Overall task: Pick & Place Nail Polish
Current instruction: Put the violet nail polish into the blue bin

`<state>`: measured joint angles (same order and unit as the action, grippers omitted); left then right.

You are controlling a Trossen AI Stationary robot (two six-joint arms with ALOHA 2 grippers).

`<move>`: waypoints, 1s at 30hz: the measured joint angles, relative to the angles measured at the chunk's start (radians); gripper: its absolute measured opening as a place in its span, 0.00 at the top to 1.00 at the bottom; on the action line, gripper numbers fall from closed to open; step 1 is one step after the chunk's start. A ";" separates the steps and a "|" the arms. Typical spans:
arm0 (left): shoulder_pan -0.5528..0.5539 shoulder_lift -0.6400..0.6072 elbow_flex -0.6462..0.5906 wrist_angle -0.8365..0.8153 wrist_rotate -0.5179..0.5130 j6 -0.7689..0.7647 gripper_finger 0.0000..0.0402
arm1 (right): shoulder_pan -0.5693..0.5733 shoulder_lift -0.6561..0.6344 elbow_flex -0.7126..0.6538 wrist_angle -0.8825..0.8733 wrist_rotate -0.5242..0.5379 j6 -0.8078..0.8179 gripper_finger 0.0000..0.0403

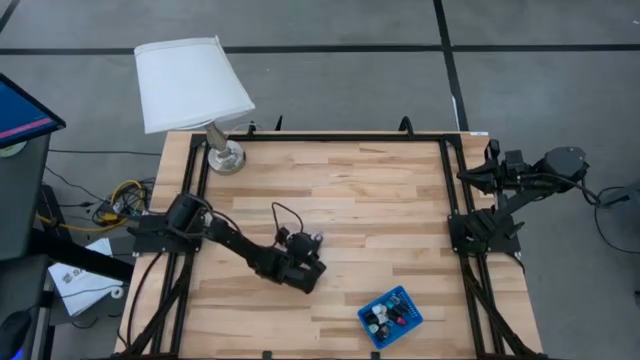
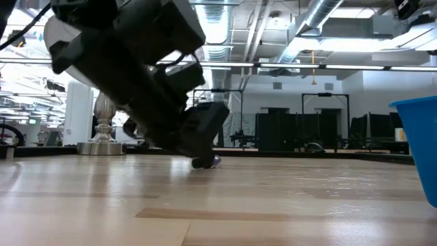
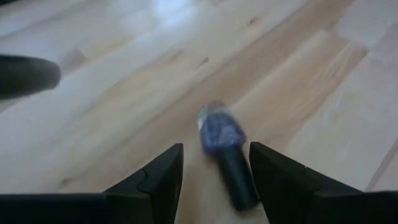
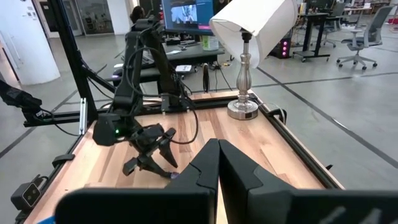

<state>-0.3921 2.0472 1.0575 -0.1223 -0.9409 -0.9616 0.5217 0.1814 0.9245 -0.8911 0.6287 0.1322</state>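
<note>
A nail polish bottle (image 3: pixel 225 144) with a purple-blue body and a long black cap lies on its side on the wooden table; it also shows in the low view (image 2: pixel 207 162). My left gripper (image 3: pixel 214 177) is open and low over it, one finger on each side of the cap, with a gap showing only at the left side. In the high view my left gripper (image 1: pixel 308 276) is near the table's middle. Several more bottles lie in the small blue tray (image 1: pixel 404 300). My right gripper (image 4: pixel 218 163) is shut and empty, parked at the table's right edge (image 1: pixel 472 177).
A lamp with a white shade (image 1: pixel 192 84) stands on its metal base (image 1: pixel 225 157) at the far left corner. The blue tray's wall (image 2: pixel 418 147) shows at the near right. Bare wood lies between my left gripper and the tray.
</note>
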 joint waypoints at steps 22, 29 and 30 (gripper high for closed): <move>-0.007 0.091 0.002 0.131 0.030 0.048 0.87 | 0.000 0.000 0.000 -0.011 0.000 0.000 1.00; -0.006 0.064 -0.001 0.124 0.060 0.034 0.87 | 0.000 0.000 0.000 -0.012 0.000 0.000 1.00; -0.004 0.048 -0.002 0.120 0.079 0.038 0.87 | 0.000 0.000 0.000 -0.012 0.000 0.000 1.00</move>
<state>-0.3963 2.0949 1.0553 -0.0021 -0.8622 -0.9239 0.5217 0.1814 0.9245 -0.9028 0.6289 0.1321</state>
